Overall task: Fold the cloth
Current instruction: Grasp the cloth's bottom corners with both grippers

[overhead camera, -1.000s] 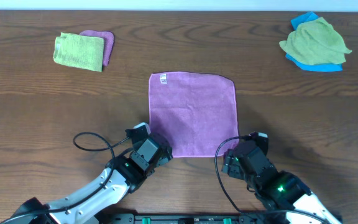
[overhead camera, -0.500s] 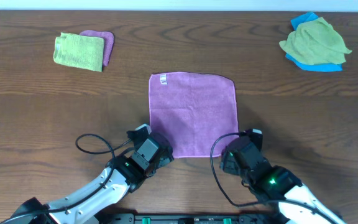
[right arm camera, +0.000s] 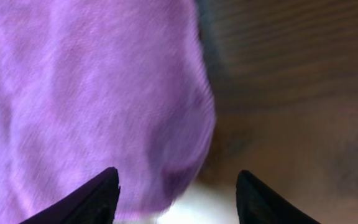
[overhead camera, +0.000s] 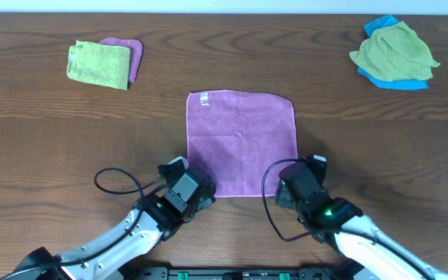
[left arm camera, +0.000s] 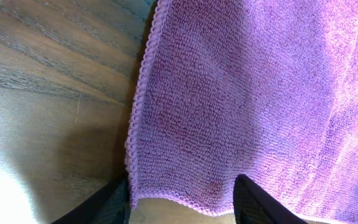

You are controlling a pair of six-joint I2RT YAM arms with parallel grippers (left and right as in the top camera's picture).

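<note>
Overhead: cloth lies flat at the middle of the table; left gripper and right gripper sit at its near corners.
Left wrist: jaws apart, astride the corner hem. Risk: pinching only the hem, so the corner slips out.
Right wrist: blurred; jaws apart, corner bunched between them. Risk: uneven grips skew the fold.

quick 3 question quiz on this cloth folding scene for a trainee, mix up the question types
1. True or false: the left gripper and right gripper straddle the near corners of the flat lilac-purple square microfibre cloth, jaws open.
2. Its small white label sits at which corner, seen from the robot? A) near left B) far left C) far right
3. Fill in: the crumpled lime-green cloth at far right lies on a ____ one.
Key: 1 true; 2 B; 3 blue cloth.
</note>
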